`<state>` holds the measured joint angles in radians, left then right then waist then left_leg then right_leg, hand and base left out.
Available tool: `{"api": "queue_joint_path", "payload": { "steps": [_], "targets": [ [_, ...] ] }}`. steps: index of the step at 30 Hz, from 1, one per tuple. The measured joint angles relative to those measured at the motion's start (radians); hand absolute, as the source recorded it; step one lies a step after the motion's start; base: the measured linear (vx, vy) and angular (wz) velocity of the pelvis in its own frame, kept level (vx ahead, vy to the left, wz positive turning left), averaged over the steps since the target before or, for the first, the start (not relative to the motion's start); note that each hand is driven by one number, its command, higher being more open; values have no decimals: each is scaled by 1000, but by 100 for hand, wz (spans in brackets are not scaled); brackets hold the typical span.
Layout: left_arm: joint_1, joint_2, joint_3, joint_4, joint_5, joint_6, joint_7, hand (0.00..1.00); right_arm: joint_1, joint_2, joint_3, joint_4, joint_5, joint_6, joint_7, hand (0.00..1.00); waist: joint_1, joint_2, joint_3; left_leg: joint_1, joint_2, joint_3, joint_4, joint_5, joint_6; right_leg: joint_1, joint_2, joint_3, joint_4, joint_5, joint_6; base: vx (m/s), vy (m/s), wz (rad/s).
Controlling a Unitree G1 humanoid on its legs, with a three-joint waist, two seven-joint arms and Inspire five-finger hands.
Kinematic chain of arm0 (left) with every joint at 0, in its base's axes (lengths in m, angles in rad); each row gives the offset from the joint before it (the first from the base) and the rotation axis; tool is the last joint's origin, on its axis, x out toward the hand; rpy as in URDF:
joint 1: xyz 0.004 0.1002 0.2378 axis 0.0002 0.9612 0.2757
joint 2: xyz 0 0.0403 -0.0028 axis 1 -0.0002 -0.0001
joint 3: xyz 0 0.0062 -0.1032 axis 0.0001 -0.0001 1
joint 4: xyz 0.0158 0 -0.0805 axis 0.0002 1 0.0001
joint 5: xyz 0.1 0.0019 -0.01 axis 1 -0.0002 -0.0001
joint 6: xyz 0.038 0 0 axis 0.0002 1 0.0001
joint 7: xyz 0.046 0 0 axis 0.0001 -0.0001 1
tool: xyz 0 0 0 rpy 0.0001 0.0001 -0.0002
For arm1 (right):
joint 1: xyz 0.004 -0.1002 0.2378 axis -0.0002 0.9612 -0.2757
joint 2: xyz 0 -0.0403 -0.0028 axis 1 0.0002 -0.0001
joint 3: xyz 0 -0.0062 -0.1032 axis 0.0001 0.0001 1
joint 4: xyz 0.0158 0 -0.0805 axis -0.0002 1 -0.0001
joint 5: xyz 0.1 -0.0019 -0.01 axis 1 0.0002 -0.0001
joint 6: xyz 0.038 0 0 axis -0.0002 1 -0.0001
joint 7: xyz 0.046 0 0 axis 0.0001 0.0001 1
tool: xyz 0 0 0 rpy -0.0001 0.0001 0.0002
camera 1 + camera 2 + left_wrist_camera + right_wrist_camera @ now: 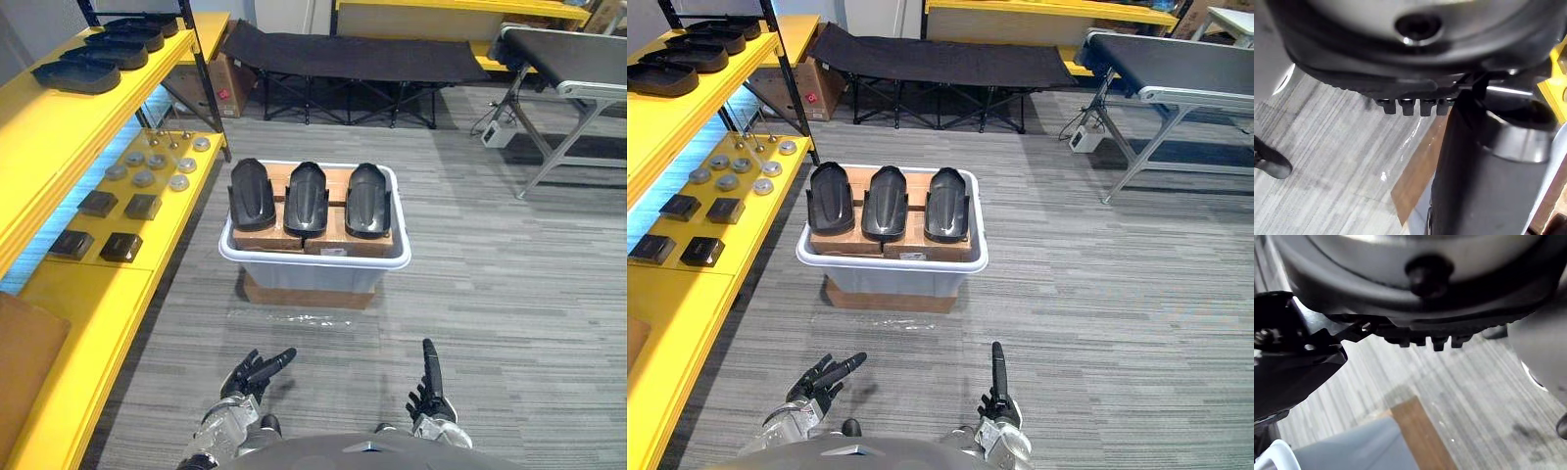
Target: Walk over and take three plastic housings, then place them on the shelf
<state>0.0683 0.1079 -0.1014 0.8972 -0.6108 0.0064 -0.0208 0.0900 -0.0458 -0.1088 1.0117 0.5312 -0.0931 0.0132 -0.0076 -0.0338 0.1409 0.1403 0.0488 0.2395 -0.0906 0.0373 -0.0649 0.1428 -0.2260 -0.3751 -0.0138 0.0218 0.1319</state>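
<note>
1. The yellow shelf point(83, 299) runs along your left side.
2. A white tub point(313, 277) stands ahead on the floor point(500, 294), packed with cardboard boxes point(263, 239).
3. The three plastic housings lie side by side on top of the boxes, well apart from both robot hands: left housing point(252, 193), middle housing point(306, 197), right housing point(368, 199).
4. Handling: expect each housing to be light, rigid and smooth. A hard shell like this will probably slip under a loose pinch. Grip it across its two long edges near mid-length, with the thumb opposing the fingers.
5. Appearance: each is a black, elongated, domed shell with a slight sheen and a rounded far end.
6. The left robot hand point(253, 374) and right robot hand point(428, 392) hover low over the floor, fingers extended, holding nothing.
</note>
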Motion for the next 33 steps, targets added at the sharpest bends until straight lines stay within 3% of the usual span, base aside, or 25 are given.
{"api": "queue_joint_path", "payload": {
  "steps": [10,11,13,15,17,18,21,22,23,24,25,26,27,28,29,31,33],
  "targets": [
    [2,-16,-1,-7,-8,-9,27,100,-11,-3,3,-6,31,15,30,100,3,0,0,29,-4,40,1,-24,4,-11,-7,43,23,-9,-8,-5,22,-13],
    [9,-22,-2,-40,-9,-9,29,100,-18,0,3,-18,35,14,26,100,4,-19,10,33,-17,39,2,-40,12,-44,-35,47,105,-41,-4,32,65,0],
    [13,-25,-2,-64,-13,-8,32,100,-20,2,4,-38,46,15,23,100,6,-17,15,43,-23,36,2,-45,18,-73,-52,53,185,-61,-19,42,68,-6],
    [21,-31,-3,-93,-18,-7,52,100,-24,3,26,-79,65,14,23,100,5,-6,41,70,6,36,22,-66,36,-163,-69,56,383,-66,-58,31,45,-7],
    [22,-22,-1,-113,-20,-6,68,100,-21,5,46,-96,64,13,25,100,9,-7,57,66,43,38,99,-122,34,-181,-36,65,336,-77,-61,14,49,0],
    [22,-11,-3,-125,-22,-5,72,100,-15,5,53,-110,64,13,24,100,9,-12,59,58,57,33,144,-155,29,-197,-10,84,274,-56,-36,37,49,4],
    [24,-2,-2,-156,-57,-6,79,100,2,4,51,-123,49,12,24,100,5,-26,66,61,57,21,201,-206,11,-239,8,115,163,-32,-2,123,-8,14],
    [28,0,-3,-167,-68,-8,78,100,9,5,41,-129,33,10,29,100,6,-35,66,60,48,12,217,-223,2,-251,8,130,151,-32,-2,182,-74,30],
    [28,4,-5,-170,-73,-8,78,100,18,3,37,-131,21,9,29,100,-1,-44,65,58,40,-5,238,-243,-10,-255,8,156,153,-13,-22,249,-183,56],
    [29,4,-13,-171,-84,-12,78,100,34,-3,25,-131,11,5,26,100,-19,-31,60,48,49,-44,266,-268,-25,-261,20,187,193,35,-43,315,-253,82],
    [29,-8,-26,-175,-89,-25,78,100,46,-8,4,-132,5,-3,25,100,-28,-11,51,29,72,-75,298,-295,-43,-289,30,180,261,30,-53,331,-275,70],
    [30,-17,-27,-181,-93,-32,80,100,49,-18,-6,-134,1,-4,27,100,-27,10,50,20,89,-83,312,-310,-53,-309,41,172,302,-3,-71,311,-230,37],
    [44,-28,-26,-199,-117,-44,85,100,50,-43,-12,-135,-38,-9,26,100,-24,47,41,5,123,-84,323,-328,-71,-334,59,163,355,-56,-80,379,-197,14],
    [60,-42,-22,-207,-142,-52,86,100,49,-58,-23,-136,-82,-11,23,100,-24,76,33,-15,146,-90,367,-314,-78,-340,82,150,368,-90,-90,407,-183,12],
    [62,-46,-20,-208,-149,-52,86,100,50,-60,-33,-136,-95,-11,20,100,-24,88,34,-48,160,-94,435,-308,-79,-329,90,146,365,-99,-97,406,-206,21],
    [84,-59,5,-231,-155,-49,85,100,65,-63,-43,-145,-94,-12,27,100,-22,76,77,-203,220,-107,823,-251,-70,-175,109,102,264,-95,-113,369,-218,24],
    [90,-65,8,-240,-137,-44,79,100,91,-59,-79,-169,-94,-36,30,100,-14,65,80,-232,214,-60,748,-273,-66,-92,104,81,197,-94,-111,310,-136,12]
  ]
}}
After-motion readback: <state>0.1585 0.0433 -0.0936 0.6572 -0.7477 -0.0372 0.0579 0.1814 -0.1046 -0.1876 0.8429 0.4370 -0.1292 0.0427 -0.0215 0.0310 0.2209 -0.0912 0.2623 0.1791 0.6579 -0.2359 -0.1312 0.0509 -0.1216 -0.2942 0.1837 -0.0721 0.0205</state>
